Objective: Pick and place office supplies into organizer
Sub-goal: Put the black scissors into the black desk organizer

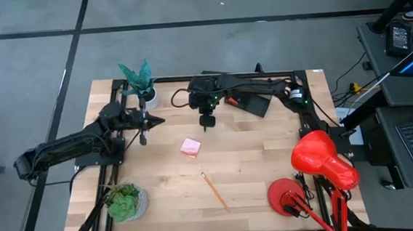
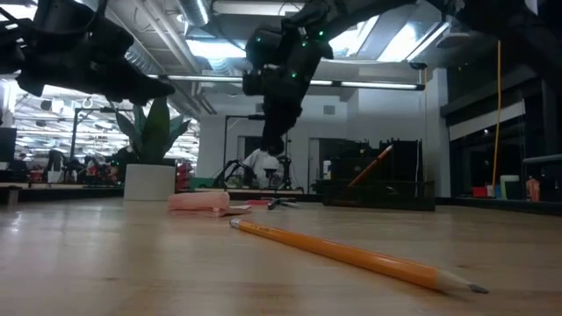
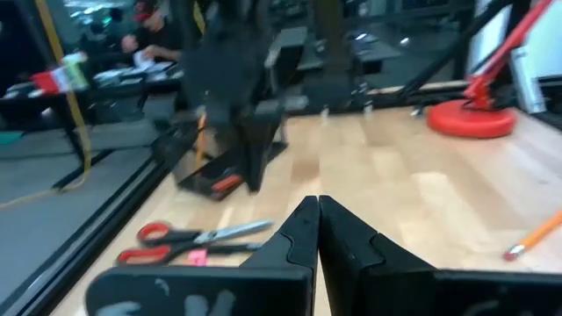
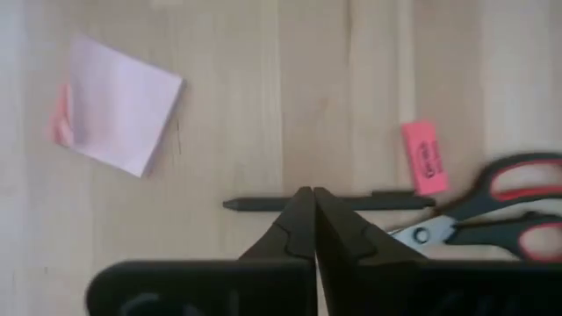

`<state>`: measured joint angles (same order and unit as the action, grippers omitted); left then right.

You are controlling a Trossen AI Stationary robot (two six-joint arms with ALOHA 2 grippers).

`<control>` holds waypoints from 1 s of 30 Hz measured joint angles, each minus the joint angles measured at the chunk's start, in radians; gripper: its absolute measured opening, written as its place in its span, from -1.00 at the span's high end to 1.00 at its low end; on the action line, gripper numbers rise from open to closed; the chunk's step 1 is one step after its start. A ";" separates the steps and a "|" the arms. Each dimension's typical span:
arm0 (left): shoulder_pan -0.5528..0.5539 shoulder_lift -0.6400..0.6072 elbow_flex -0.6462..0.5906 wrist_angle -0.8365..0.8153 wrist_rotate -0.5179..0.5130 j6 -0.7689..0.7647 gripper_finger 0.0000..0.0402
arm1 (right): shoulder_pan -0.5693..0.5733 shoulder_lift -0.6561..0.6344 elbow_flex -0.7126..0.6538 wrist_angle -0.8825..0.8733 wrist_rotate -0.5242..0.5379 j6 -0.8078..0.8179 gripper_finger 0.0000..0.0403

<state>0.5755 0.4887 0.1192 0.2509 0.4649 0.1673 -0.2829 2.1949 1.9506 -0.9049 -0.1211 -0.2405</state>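
1. Right gripper (image 4: pixel 313 197): we find its fingers pressed together, empty, poised above a slim black pen (image 4: pixel 329 204) lying on the wood table (image 1: pixel 253 163).
2. Pink rectangular eraser (image 4: pixel 424 158) and red-handled scissors (image 4: pixel 492 211): just beside the pen.
3. Pink square sticky-note pad (image 1: pixel 190 147): mid-table.
4. Orange pencil (image 1: pixel 214 191): nearer the front.
5. Black angular organizer (image 1: pixel 255 103): apparently behind the right arm.
6. Left gripper (image 1: pixel 143 139): closed, idle.

scissors (image 4: pixel 492 211) cut off, pen (image 4: pixel 263 204) partly hidden

table (image 1: pixel 254 170): light wood planks
centre: pink sticky-note pad (image 1: pixel 190 147)
5 o'clock of pad: orange pencil (image 1: pixel 214 191)
12 o'clock edge: black organizer (image 1: pixel 255 103)
7 o'clock corner: potted plant (image 1: pixel 125 201)
4 o'clock corner: red lamp base (image 1: pixel 288 195)
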 joint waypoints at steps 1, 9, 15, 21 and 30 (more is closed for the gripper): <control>0.000 0.005 0.000 -0.004 -0.017 0.000 0.97 | 0.000 -0.011 -0.011 0.024 0.000 0.000 0.99; 0.000 0.053 0.000 -0.009 -0.036 0.000 0.97 | -0.007 -0.175 -0.303 0.308 0.000 0.023 0.99; 0.000 0.153 0.075 -0.037 -0.156 -0.038 0.97 | -0.008 -0.357 -0.608 0.670 -0.003 0.028 0.99; 0.000 0.375 0.229 -0.098 -0.205 -0.018 0.97 | -0.007 -0.485 -0.911 1.092 -0.015 0.072 0.97; 0.002 0.815 0.536 -0.206 -0.212 0.019 0.97 | -0.015 -0.560 -1.223 1.541 -0.033 0.070 0.97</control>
<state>0.5771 1.3035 0.6552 0.0453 0.2531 0.1861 -0.2977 1.6354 0.7277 0.6360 -0.1540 -0.1706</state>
